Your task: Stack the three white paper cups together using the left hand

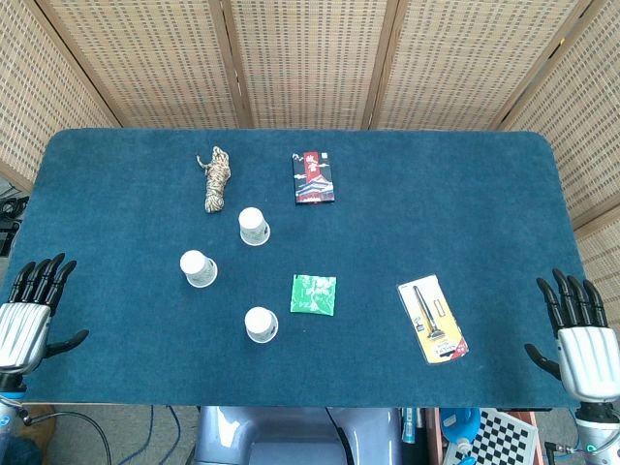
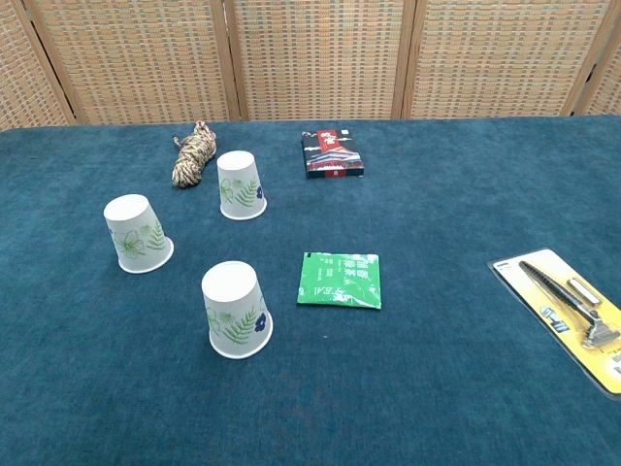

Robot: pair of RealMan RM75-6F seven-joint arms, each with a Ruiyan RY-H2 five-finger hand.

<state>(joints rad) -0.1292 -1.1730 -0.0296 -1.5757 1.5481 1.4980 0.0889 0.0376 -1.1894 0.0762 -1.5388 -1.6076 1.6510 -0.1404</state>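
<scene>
Your three cups (image 2: 236,309) (image 2: 137,233) (image 2: 241,184) stand upside down and apart on the left half of the surface (image 1: 436,194), the far one just beside a rope bundle (image 1: 217,178). Your left hand (image 1: 29,312) rests at the near left corner and your right hand (image 1: 581,334) at the near right corner, both empty with fingers (image 1: 44,276) spread.

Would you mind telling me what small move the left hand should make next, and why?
Probably reach the left hand toward the nearest cup. All three cups stand apart, upside down and unstacked, and the hand rests open at the table's edge, holding nothing.
</scene>
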